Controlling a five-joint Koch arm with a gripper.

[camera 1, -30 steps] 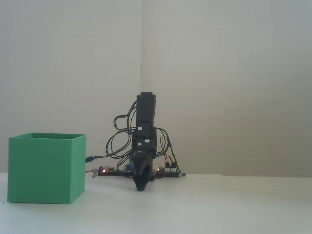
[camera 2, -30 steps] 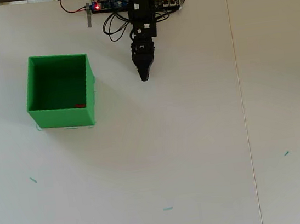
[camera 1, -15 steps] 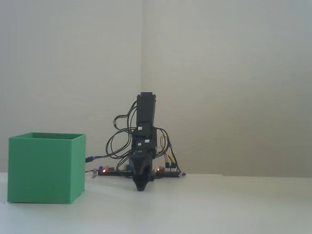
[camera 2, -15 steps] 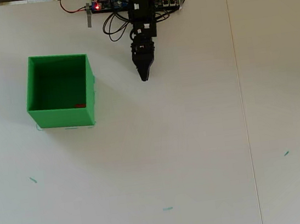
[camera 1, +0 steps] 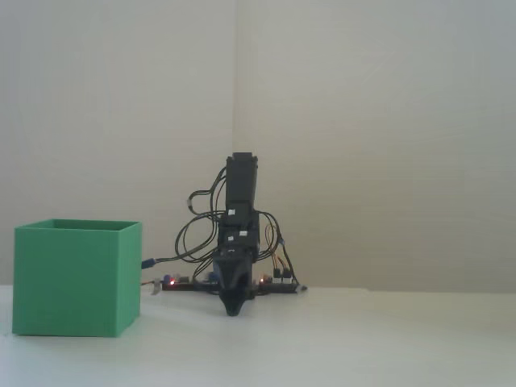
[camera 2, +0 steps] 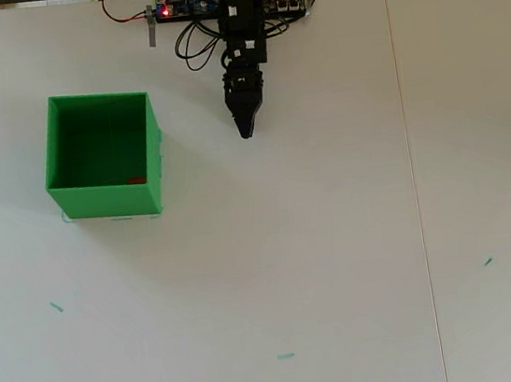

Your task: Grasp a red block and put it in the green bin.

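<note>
The green bin [camera 2: 106,199] stands at the left of the white table, open at the top; in the fixed view the green bin [camera 1: 76,278] hides its inside. The red block [camera 2: 136,179] lies on the bin's floor by the near right corner, only a sliver showing in the overhead view. My gripper [camera 2: 246,132] is shut and points down at the table, to the right of the bin and well apart from it, with nothing in it. In the fixed view the gripper [camera 1: 232,310] hangs just above the tabletop.
The arm's base with a circuit board and loose wires [camera 2: 184,7] sits at the table's far edge. A seam [camera 2: 414,179] runs down the table on the right. Small teal marks [camera 2: 285,356] dot the surface.
</note>
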